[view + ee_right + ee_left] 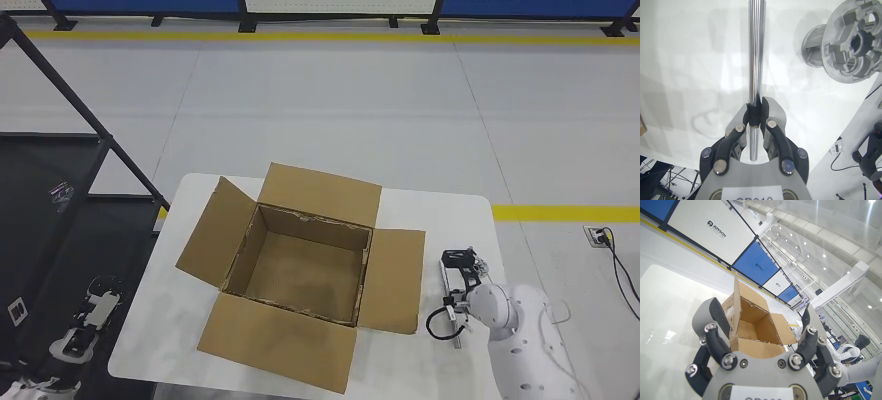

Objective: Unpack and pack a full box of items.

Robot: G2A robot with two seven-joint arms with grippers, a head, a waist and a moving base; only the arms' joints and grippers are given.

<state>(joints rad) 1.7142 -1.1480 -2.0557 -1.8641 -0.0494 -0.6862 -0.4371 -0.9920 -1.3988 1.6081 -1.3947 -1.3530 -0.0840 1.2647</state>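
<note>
An open cardboard box [320, 190] with all its flaps spread stands mid-table; its inside looks empty. At the table's right side, my right gripper [757, 106] is shut on a polished steel rod [755, 47] that points out ahead just over the white tabletop [696, 56]. A grey metal spool-like casting [851, 45] lies beside the rod. From above, the right gripper [455, 300] sits right of the box, close to a dark part [458, 260]. My left gripper [761, 306] is open and holds nothing, facing the box [751, 349] from beyond the table's left side.
A black metal frame [60, 150] stands left of the table [440, 215]. The rod, the casting and my right gripper are between the box's right flap and the table's right edge. A yellow floor line [560, 212] runs off to the right.
</note>
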